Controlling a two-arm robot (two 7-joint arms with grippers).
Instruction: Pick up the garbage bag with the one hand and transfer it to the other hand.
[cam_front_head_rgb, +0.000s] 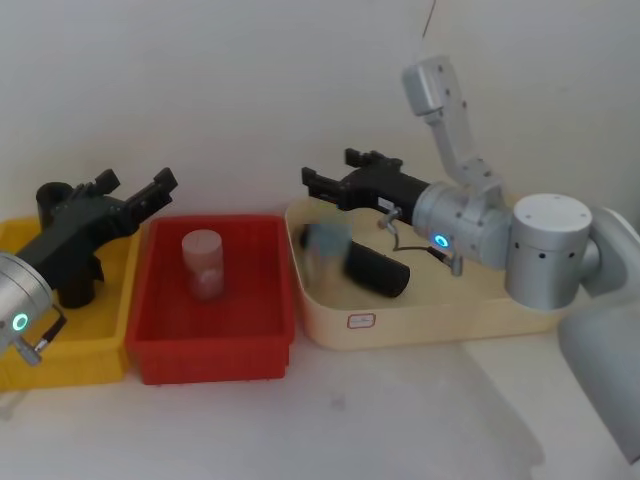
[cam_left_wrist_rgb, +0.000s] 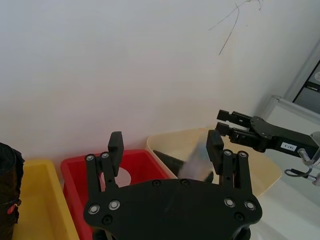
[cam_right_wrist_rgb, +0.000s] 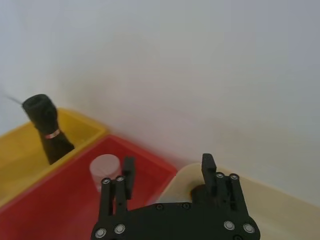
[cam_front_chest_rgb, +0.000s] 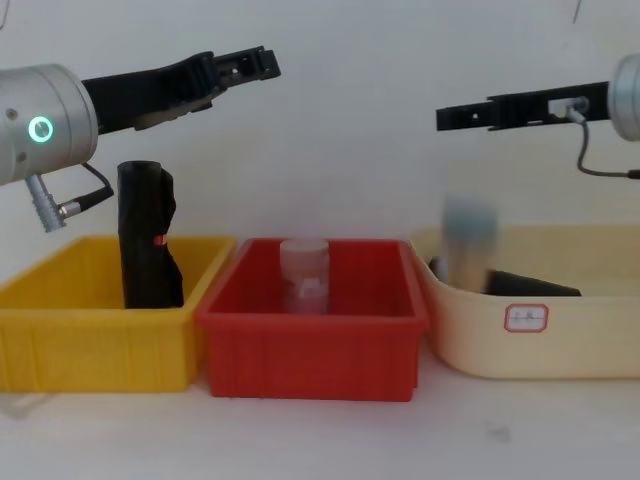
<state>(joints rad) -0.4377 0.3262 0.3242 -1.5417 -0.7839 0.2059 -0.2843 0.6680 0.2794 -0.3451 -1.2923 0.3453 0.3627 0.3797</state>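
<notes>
The garbage bag (cam_front_chest_rgb: 146, 240) is a tall black roll with a small red mark. It stands upright in the yellow bin (cam_front_chest_rgb: 90, 350) and also shows as the bag (cam_front_head_rgb: 60, 245), the bag (cam_right_wrist_rgb: 47, 127) and the bag (cam_left_wrist_rgb: 7, 190). My green-ringed left gripper (cam_front_head_rgb: 137, 185) hovers above the bag and a little to its right, open and empty, clear of it. The left gripper (cam_left_wrist_rgb: 165, 145) has its fingers spread wide. My blue-ringed right gripper (cam_front_head_rgb: 335, 170) hangs open above the cream bin (cam_front_head_rgb: 430, 325), holding nothing, with the right gripper (cam_right_wrist_rgb: 168, 167) showing both fingers apart.
A red bin (cam_front_head_rgb: 215, 350) between the other two bins holds a translucent cup (cam_front_head_rgb: 203, 262). In the cream bin a second black roll (cam_front_head_rgb: 378, 270) lies on its side beside a blurred grey cylinder (cam_front_chest_rgb: 470, 240). A white wall stands close behind.
</notes>
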